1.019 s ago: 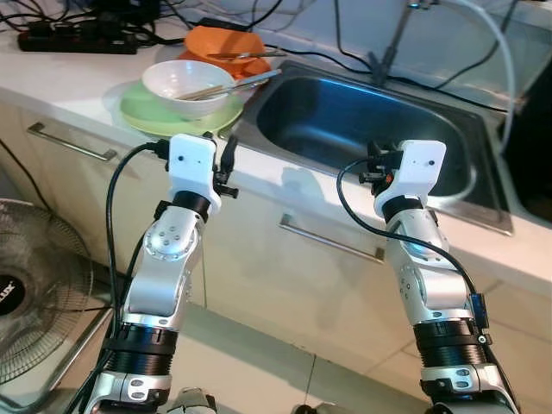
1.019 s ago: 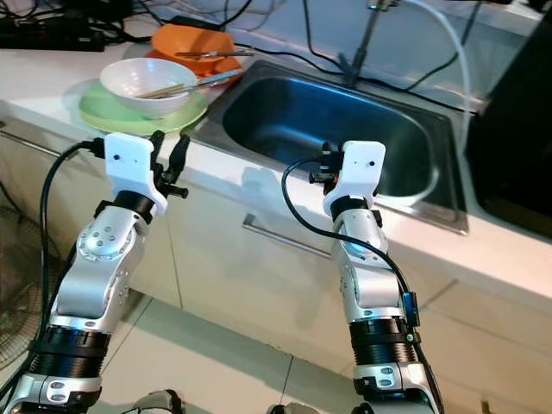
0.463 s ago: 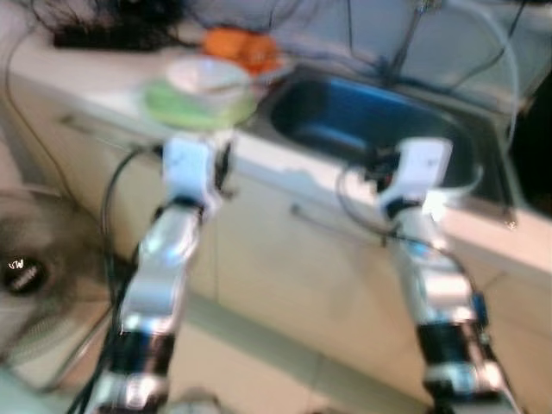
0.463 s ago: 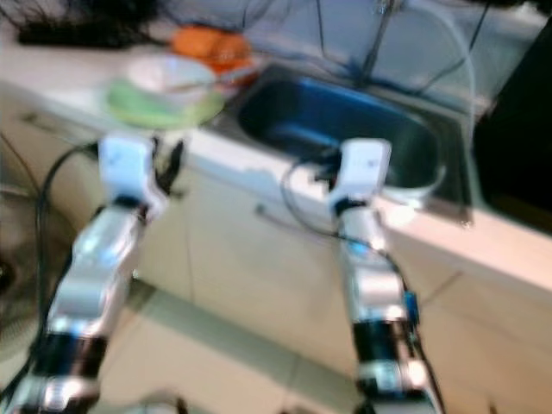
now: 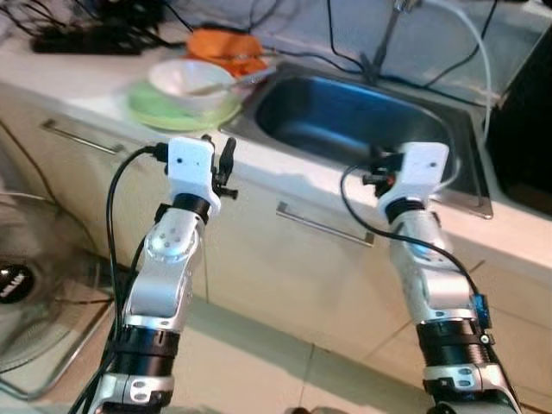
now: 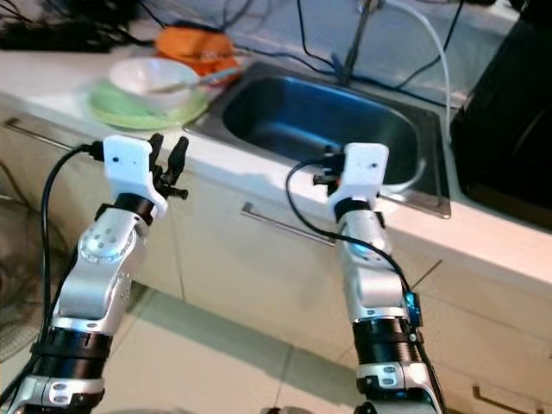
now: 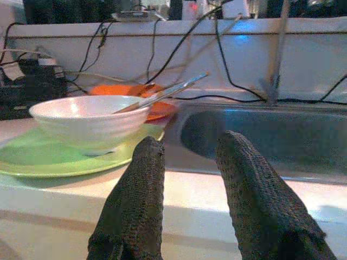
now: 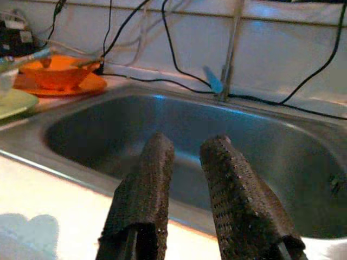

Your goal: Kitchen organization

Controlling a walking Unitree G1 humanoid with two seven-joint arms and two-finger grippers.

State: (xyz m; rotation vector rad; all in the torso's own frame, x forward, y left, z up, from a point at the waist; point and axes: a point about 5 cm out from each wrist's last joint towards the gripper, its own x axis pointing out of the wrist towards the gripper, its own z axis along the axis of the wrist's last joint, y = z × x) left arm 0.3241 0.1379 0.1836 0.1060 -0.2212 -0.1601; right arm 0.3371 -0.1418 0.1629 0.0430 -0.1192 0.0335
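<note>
A white bowl (image 5: 183,80) holding long utensils (image 7: 162,95) sits on a green plate (image 5: 148,111) on the counter, left of the steel sink (image 5: 362,121). Behind them an orange bowl (image 5: 226,45) rests on an orange plate (image 8: 59,85). My left gripper (image 7: 191,143) is open and empty, held level in front of the counter edge and facing the green plate and bowl. My right gripper (image 8: 188,142) is open and empty too, raised before the sink's front rim and facing the basin.
A faucet (image 5: 388,34) and several cables run along the back wall, with a power strip (image 5: 86,43) at the back left. A black appliance (image 6: 509,112) stands right of the sink. Cabinet handles (image 5: 323,226) line the front. A fan (image 5: 17,285) sits on the floor at the left.
The whole view blurred and shifted as the camera moved; the counter now sits slightly farther away. Both arms keep the same raised pose, with their fingers still apart.
</note>
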